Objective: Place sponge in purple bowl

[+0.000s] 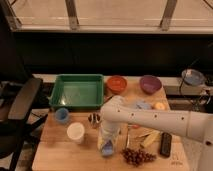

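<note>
The purple bowl (150,83) stands at the back right of the wooden table. My white arm reaches in from the right, bends at the elbow and points down near the table's front middle. My gripper (107,146) is low over the table, right at a small blue sponge (106,149) that shows at its tip. The gripper is far from the purple bowl, towards the front left of it. The sponge is held in the gripper, which has just closed on it.
A green tray (77,91) and an orange bowl (116,83) stand at the back. A blue cup (62,115) and a white cup (76,132) are to the gripper's left. Grapes (137,156), a banana (150,138) and a black remote (165,144) lie to its right. A chair (20,107) is on the left.
</note>
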Robot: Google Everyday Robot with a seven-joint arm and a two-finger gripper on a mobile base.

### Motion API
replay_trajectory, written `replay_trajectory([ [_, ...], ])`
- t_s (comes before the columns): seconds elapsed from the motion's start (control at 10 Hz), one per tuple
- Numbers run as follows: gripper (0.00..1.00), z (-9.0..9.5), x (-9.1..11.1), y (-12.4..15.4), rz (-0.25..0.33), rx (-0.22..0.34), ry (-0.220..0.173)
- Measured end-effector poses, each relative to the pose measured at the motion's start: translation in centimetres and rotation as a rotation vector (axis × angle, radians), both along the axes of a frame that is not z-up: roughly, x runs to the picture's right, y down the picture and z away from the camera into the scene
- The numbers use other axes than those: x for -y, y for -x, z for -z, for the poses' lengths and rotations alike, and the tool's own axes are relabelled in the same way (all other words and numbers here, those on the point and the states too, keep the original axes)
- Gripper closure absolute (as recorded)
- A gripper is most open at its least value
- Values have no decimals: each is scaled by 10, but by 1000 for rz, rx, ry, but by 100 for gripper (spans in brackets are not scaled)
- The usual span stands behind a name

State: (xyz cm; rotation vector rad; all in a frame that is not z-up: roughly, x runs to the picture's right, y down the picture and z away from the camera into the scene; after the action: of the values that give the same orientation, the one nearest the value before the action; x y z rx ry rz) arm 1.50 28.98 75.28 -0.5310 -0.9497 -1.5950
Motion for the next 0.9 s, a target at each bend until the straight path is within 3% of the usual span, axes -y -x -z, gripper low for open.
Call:
replay_trajectory([
  [0.2, 100, 5, 51, -18, -90, -21, -62],
  [0.5, 100, 30, 134, -46, -207, -48, -144],
  [0.9, 100, 34, 143, -47, -215, -48, -153],
])
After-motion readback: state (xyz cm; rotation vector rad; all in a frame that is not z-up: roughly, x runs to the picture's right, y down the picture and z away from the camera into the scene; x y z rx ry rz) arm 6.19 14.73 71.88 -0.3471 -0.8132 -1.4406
